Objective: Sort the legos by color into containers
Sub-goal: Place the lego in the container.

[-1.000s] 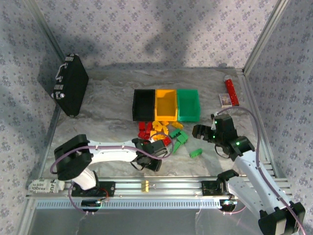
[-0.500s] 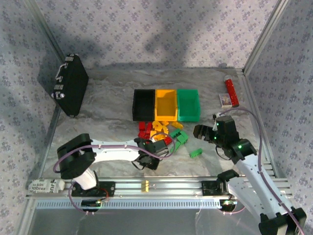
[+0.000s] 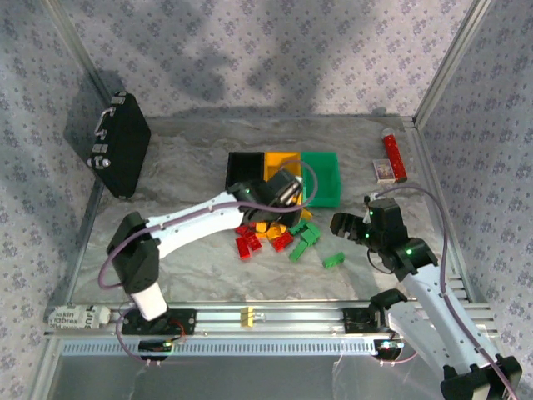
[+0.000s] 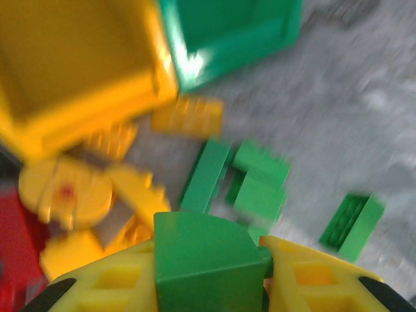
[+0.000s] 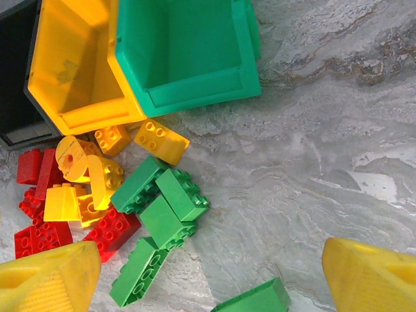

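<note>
The left arm reaches out across the marbled worktop [image 3: 183,167], and the left claw [image 3: 283,190] hangs over the row of containers, about where the yellow bin [image 3: 281,157] meets the green bin [image 3: 325,177]. From its wrist camera, which is blurred, the claw is clamped on a green brick [image 4: 201,250], squeezed between the two yellow fingers [image 4: 110,286]. Below it I see the near corners of the yellow and green bins and the loose bricks in front of them.

The black bin [image 3: 243,169] sits at the left end of the row, touching the yellow one. Just in front of the bins lie the rest of the legos [image 3: 275,233], a heap with red ones to the left, yellow in the middle and green to the right. One more green piece [image 3: 334,260] lies apart from the heap, nearer the right arm.

The right claw [image 3: 343,225] hovers to the right of the heap, spread wide and holding nothing. Its wrist view looks down on the heap and the green bin's rim [image 5: 195,97].

A black briefcase [image 3: 121,142] leans at the far left, and a red tube [image 3: 393,157] lies at the far right.
</note>
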You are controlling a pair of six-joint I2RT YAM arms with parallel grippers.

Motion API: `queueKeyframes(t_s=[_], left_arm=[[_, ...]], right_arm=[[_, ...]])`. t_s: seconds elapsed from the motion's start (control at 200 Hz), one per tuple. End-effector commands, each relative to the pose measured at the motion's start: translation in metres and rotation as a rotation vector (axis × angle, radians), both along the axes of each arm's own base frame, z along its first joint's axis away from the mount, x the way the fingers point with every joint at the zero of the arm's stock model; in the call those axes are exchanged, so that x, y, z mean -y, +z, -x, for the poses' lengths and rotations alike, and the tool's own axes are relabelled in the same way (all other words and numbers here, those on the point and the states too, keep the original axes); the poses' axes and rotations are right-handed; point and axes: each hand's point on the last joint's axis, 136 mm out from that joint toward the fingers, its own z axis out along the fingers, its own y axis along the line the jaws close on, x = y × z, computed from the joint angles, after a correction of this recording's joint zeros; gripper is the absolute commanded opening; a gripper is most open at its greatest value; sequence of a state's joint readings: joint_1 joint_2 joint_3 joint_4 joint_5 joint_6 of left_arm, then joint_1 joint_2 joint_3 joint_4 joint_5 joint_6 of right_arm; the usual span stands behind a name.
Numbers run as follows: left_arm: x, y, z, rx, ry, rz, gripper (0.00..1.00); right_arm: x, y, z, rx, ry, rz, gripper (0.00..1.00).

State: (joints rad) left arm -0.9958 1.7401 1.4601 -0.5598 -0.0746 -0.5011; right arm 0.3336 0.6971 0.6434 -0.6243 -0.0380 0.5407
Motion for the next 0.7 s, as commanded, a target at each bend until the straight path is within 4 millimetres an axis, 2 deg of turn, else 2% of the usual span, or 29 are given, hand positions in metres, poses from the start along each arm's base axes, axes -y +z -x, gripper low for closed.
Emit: queueKeyframes(t_s=[0.0, 0.115, 0.34, 0.365, 0.605, 0.695], left_arm=[[0.025, 0.001, -0.03, 0.063, -0.098, -0.003, 0.35], [0.041, -0.005, -0.061, 0.063, -0.106, -0.019, 0.35], [0.067, -0.016, -0.088, 0.071, -0.126, -0.021, 0.35], [0.072, -0.007, -0.093, 0.087, -0.122, -0.005, 0.34], [0.094, 0.0, -0.112, 0.107, -0.134, 0.015, 0.35], [0.093, -0.007, -0.115, 0.085, -0.134, -0.015, 0.35]], right_arm=[[0.006, -0.004, 0.003, -0.01, -0.043, -0.009, 0.9], [0.012, -0.008, 0.007, -0.014, -0.079, -0.002, 0.89], [0.015, -0.013, 0.011, -0.005, -0.095, -0.018, 0.89], [0.015, -0.013, 0.011, -0.007, -0.095, -0.021, 0.89], [0.015, -0.016, 0.011, -0.013, -0.094, -0.021, 0.89], [0.016, -0.015, 0.011, -0.012, -0.094, -0.021, 0.89]])
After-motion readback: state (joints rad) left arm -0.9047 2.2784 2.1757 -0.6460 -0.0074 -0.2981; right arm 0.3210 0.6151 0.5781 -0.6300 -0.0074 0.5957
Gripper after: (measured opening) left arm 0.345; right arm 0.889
